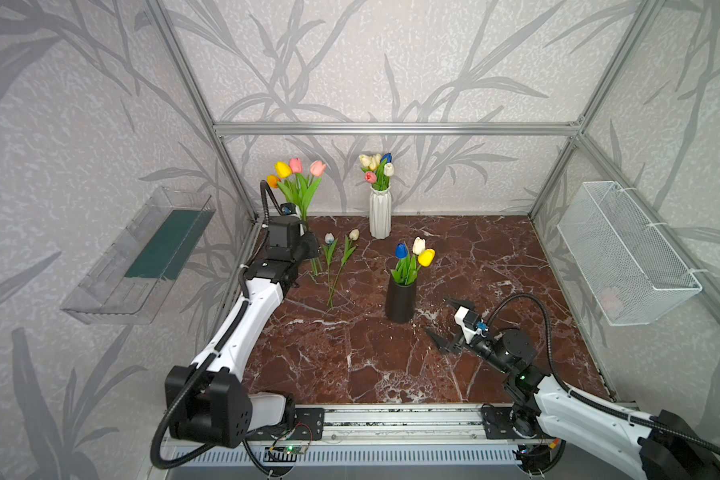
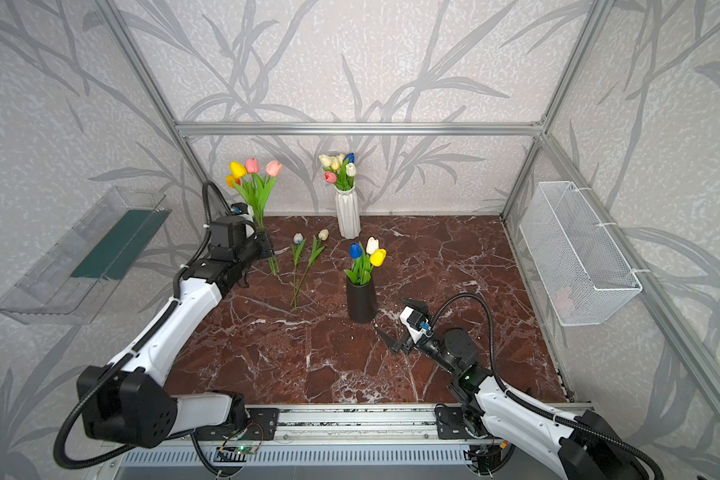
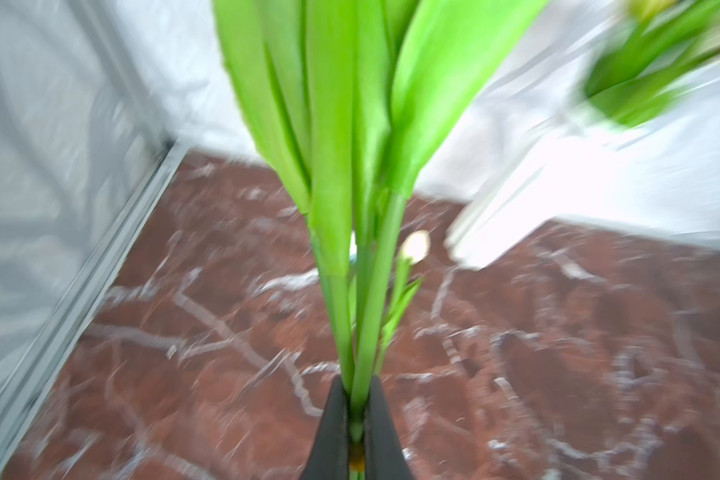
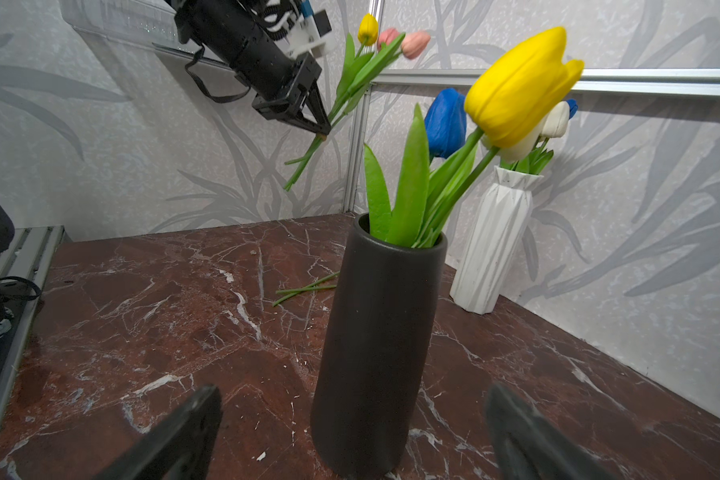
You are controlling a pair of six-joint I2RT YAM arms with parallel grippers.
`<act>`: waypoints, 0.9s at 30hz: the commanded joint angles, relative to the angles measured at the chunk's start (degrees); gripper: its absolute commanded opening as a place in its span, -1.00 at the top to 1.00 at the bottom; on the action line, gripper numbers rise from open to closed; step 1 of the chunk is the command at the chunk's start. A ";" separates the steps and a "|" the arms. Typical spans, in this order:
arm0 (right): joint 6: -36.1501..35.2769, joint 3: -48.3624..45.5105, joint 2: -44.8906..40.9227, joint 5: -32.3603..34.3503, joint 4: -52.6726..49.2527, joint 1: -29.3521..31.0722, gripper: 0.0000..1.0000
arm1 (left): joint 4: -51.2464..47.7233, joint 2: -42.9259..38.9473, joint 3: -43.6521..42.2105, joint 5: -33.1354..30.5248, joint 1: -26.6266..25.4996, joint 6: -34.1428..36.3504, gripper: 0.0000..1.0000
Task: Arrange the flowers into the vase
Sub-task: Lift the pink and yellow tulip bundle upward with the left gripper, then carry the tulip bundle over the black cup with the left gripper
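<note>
Green-stemmed flowers (image 1: pixel 303 192), clamped in left fingers (image 3: pixel 331 428), tilt steeply, heads up; right fingers (image 4: pixel 179 432) apart.

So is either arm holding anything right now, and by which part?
The left gripper holds a bunch of tulips, fingers shut on the lower stems, below the leaves. The right gripper is open and empty.

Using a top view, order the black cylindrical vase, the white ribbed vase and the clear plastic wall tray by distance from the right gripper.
From the right gripper:
1. Black cylindrical vase, just left of it, mid-table.
2. White ribbed vase, at the back wall.
3. Clear plastic wall tray, far left wall.
</note>
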 commanded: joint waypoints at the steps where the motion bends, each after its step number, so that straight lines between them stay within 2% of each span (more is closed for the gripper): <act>1: 0.48 0.51 -0.46 -0.56 2.26 0.46 -0.98 | 17.03 -4.93 -5.74 9.21 -5.13 5.49 1.00; 3: 0.45 0.53 -0.43 -0.55 2.25 0.46 -0.98 | 24.99 -7.58 -9.16 12.04 -8.01 6.91 1.00; 10: 0.51 0.41 -1.36 -0.76 1.85 0.50 -0.98 | 45.79 -8.82 -14.45 28.98 -11.95 4.15 1.00; 14: 0.32 0.34 -2.32 -0.56 1.21 0.46 -0.98 | 49.00 -8.22 -13.99 34.08 -13.74 2.71 1.00; 20: 0.15 -0.02 -3.02 0.28 1.15 0.46 -0.98 | 53.83 -9.83 -18.21 35.20 -18.38 -0.05 1.00; 24: 0.63 -0.21 -2.38 0.33 2.26 0.46 -0.98 | 52.37 -9.35 -18.98 31.88 -23.63 3.78 1.00; 27: 0.89 -0.24 -2.09 -0.21 2.85 0.46 -0.98 | 52.59 -6.34 -18.47 30.85 -24.95 5.37 1.00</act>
